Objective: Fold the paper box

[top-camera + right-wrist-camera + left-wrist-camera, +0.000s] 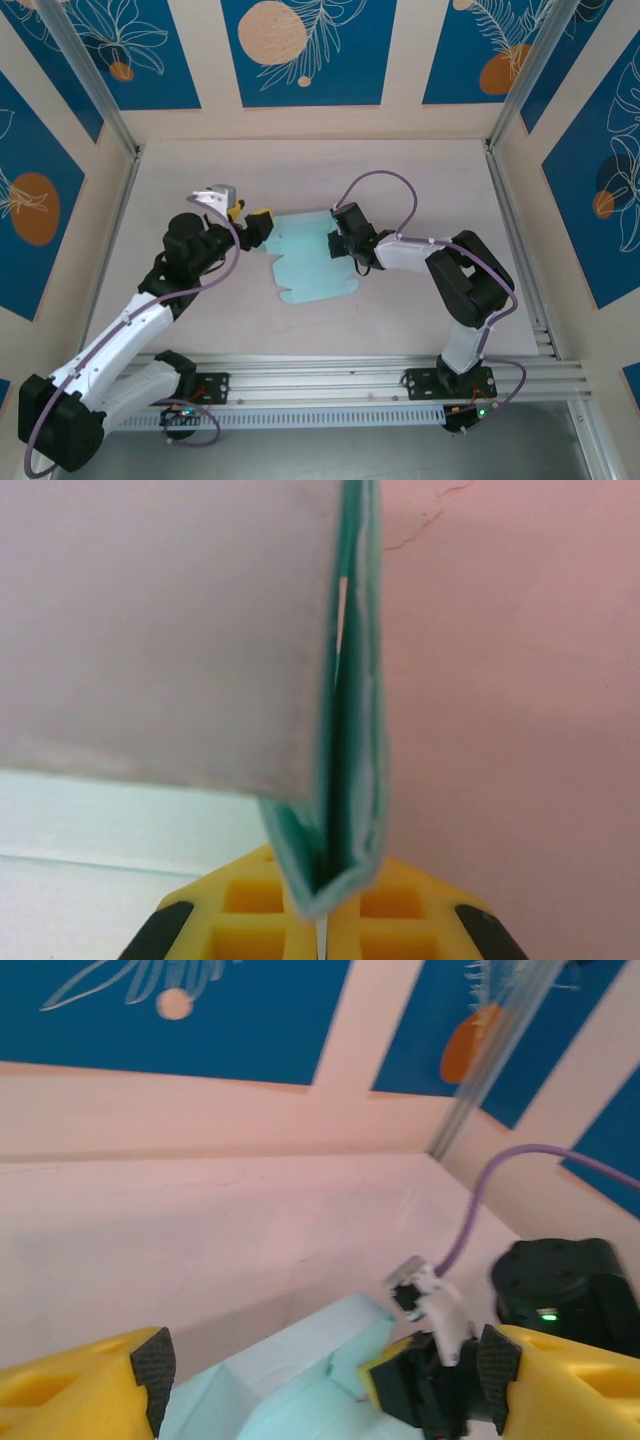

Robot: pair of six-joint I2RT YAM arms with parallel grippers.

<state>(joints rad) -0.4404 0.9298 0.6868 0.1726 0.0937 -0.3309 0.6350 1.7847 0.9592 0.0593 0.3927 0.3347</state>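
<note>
The box (312,262) is no box yet. It is a pale blue cut-out sheet lying mostly flat on the table (430,180), just left of the middle of the overhead frame, between the two arms. The right claw (342,242) sits at the sheet's right edge and is closed tight on a doubled-over strip of card. In its wrist view the box (352,730) shows as two plies pressed together, running up from between the yellow fingers (250,920), with a broad pale flap standing at the upper left of that frame. I take that pinch to do two jobs: setting a crease and pinning the sheet so it cannot skate across the table. The left claw (250,216) stands wide and holds nothing, at the sheet's upper left corner. Whether it touches the card I cannot tell. From its wrist camera the dark pads (152,1370) sit in the lower corners, with the card (290,1390) low in the middle and the right claw (425,1385) at the lower right. That spread looks meant to straddle the near flap. The card is thin, so it could buckle or tug free of the pinch if pulled hard.
</note>
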